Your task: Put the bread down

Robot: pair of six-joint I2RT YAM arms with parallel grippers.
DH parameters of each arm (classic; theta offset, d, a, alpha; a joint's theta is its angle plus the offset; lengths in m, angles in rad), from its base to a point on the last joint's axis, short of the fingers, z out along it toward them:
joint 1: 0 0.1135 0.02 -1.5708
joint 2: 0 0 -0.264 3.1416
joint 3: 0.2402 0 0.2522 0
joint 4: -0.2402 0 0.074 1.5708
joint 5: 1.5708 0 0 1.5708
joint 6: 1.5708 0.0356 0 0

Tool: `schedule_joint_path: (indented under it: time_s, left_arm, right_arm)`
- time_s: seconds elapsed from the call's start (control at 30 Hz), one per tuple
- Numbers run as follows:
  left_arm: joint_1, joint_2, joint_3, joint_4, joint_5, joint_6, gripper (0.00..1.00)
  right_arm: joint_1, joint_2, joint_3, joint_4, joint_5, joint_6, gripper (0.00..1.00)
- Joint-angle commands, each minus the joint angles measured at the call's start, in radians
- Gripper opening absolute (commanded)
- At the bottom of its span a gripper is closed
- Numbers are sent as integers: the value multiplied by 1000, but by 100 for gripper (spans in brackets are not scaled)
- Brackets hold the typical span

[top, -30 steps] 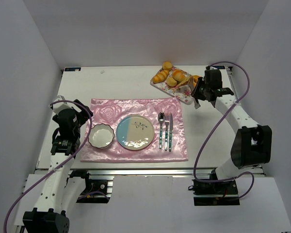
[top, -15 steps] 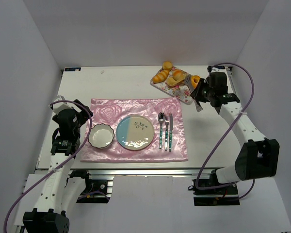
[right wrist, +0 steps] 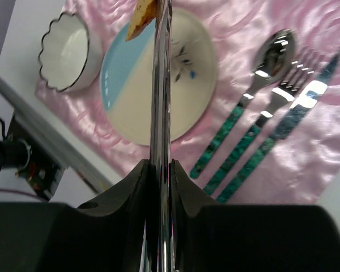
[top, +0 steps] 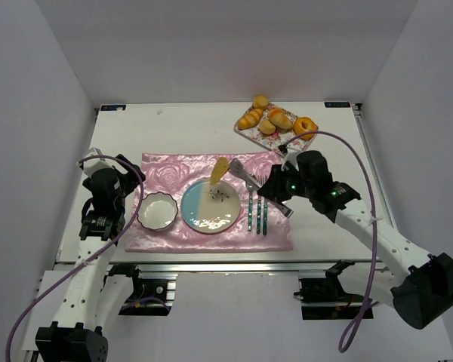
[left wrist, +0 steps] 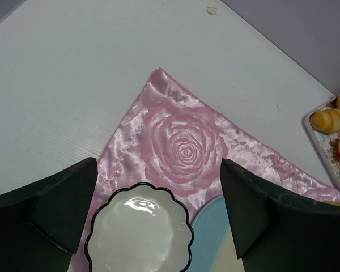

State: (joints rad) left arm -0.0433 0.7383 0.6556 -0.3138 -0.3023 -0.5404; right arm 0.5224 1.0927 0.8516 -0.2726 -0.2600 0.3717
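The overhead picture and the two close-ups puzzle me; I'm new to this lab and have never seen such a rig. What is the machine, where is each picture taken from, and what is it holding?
Two robot arms are bolted at the near edge of the table. The overhead picture comes from a fixed camera above and behind them; each close-up comes from a camera on one wrist. On the table lies a pink mat with a bowl, a plate, and a spoon, fork and knife; a tray of rolls sits at the far side. The right hand is shut on metal tongs that pinch the bread above the plate's far edge. The left hand is open and empty, near the bowl.
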Motion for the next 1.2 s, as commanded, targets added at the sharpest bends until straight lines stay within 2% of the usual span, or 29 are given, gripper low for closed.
schedule_joint_path:
  time_s: [0.0,0.17,0.37,0.43,0.5,0.6,0.73,0.83,1.0,1.07,1.17]
  left_arm:
    - [-4,3,18,9,25,-4,98]
    - [-6,10,18,12,29,-4,98]
    - [-6,6,16,9,22,-4,98]
    - [-6,6,18,9,23,-3,98]
    - [-6,6,18,9,23,-4,98]
    - [-4,7,16,7,14,-12,98]
    - [-6,4,16,4,3,-15,98]
    - [-6,1,18,2,2,-13,98]
    - [-6,-10,19,-7,-9,-15,98]
    - [-4,-16,19,-7,-9,-12,98]
    - [-6,-20,19,-10,-12,-9,98]
  right_arm:
    - [88,-5,-25,76,-51,38,0]
    - [217,74,-62,63,-47,36,0]
    - [240,66,-60,9,25,36,0]
    - [238,47,-52,-11,36,32,10]
    - [240,36,-36,-43,45,33,33]
    - [238,24,-11,-79,106,41,43]
    - [240,3,27,-128,186,45,49]
    - [237,-8,55,-162,255,55,48]
    - [217,-14,78,-214,572,113,44]
    - [133,1,70,-221,671,131,42]
    - [-37,30,17,-168,686,142,38]
